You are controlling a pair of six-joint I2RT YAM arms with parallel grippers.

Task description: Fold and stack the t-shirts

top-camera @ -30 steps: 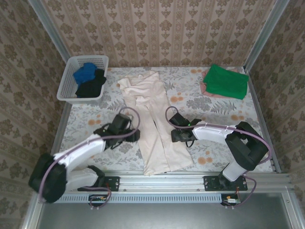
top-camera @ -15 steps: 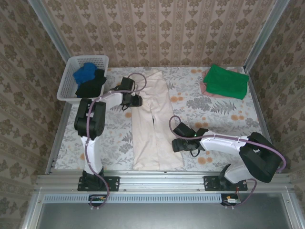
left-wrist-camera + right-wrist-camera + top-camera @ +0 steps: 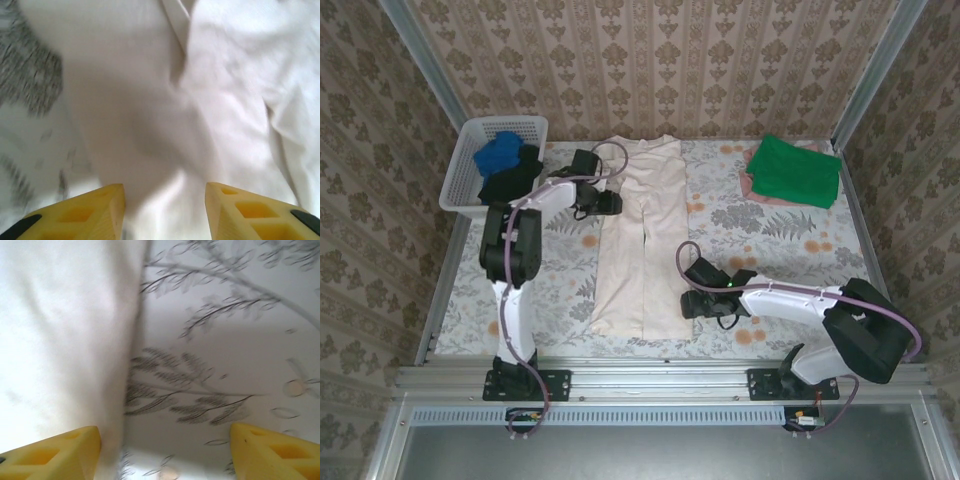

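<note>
**Status.** The cream t-shirt (image 3: 640, 250) lies in the middle of the table (image 3: 550, 290). It is folded lengthwise into a narrow strip, collar end far and hem end near. A folded green t-shirt (image 3: 792, 170) rests on a pink t-shirt (image 3: 748, 185) at far right. A blue t-shirt (image 3: 498, 155) and a black t-shirt (image 3: 510, 183) sit in the white basket (image 3: 455, 180) at far left.

**Grippers.** The left gripper (image 3: 607, 203) is at the strip's left edge, far half. Its fingers (image 3: 75, 215) stand apart over cream cloth and pinch nothing. The right gripper (image 3: 692, 302) is at the strip's right edge, near half. Its jaws are spread wide across the cloth edge and the bare table cover, holding nothing.

**Step in hand.** Judged: the lengthwise fold is complete and the crosswise fold is pending.

**Next move.** Probably bring both grippers to one end of the strip, close each on a corner through all layers, and carry that end over the other. Keep the edges aligned.
</note>
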